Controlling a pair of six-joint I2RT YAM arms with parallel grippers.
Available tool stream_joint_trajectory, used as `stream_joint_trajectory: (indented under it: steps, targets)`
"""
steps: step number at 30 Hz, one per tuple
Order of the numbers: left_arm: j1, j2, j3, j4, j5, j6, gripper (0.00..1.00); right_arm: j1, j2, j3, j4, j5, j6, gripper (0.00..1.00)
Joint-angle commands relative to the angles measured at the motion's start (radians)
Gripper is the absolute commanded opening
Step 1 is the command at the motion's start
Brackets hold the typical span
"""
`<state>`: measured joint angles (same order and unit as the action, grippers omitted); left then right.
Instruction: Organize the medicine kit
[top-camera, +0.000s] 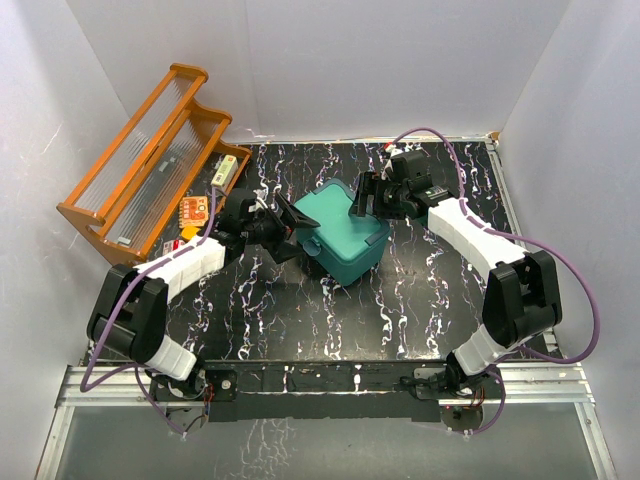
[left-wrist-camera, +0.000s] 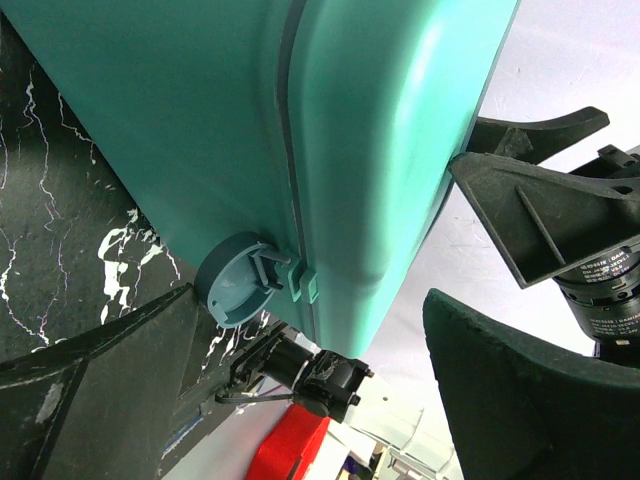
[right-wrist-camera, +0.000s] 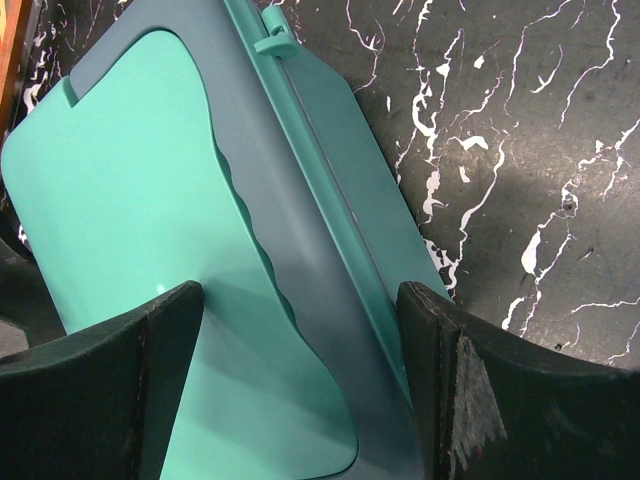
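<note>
The teal-green medicine kit (top-camera: 342, 232) stands closed on the black marbled table, turned at an angle. My left gripper (top-camera: 298, 228) is open at its left side. In the left wrist view the kit (left-wrist-camera: 250, 130) fills the frame, its round front latch (left-wrist-camera: 235, 290) lies between my spread left gripper (left-wrist-camera: 315, 340) fingers. My right gripper (top-camera: 362, 200) is open above the kit's back right edge. In the right wrist view my right gripper (right-wrist-camera: 300, 300) straddles the lid (right-wrist-camera: 140, 240) and its rim. Neither gripper holds anything.
An orange wooden tiered rack (top-camera: 150, 150) stands at the back left. Beside it lie a white box (top-camera: 228, 170), an orange packet (top-camera: 194, 208) and a small red and yellow item (top-camera: 182, 238). White walls close in the table on three sides.
</note>
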<state>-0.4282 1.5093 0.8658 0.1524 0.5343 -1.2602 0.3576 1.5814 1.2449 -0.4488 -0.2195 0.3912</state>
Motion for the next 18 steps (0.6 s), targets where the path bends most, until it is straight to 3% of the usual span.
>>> stream_joint_trajectory:
  steps: [1,5,9,18]
  targets:
    - [-0.012,-0.025,0.012,0.038,0.027,0.003,0.92,0.022,0.0,-0.001,0.002,-0.047,0.0,0.75]
    - [-0.012,-0.029,0.019,-0.072,-0.031,0.036,0.93,0.023,0.0,-0.003,0.0,-0.044,-0.002,0.75]
    - [-0.012,-0.028,0.016,-0.066,-0.049,0.031,0.94,0.023,0.002,-0.004,0.0,-0.041,-0.001,0.75]
    - [-0.011,0.056,-0.023,0.288,0.044,-0.094,0.93,0.022,0.005,-0.025,0.013,-0.123,0.028,0.75]
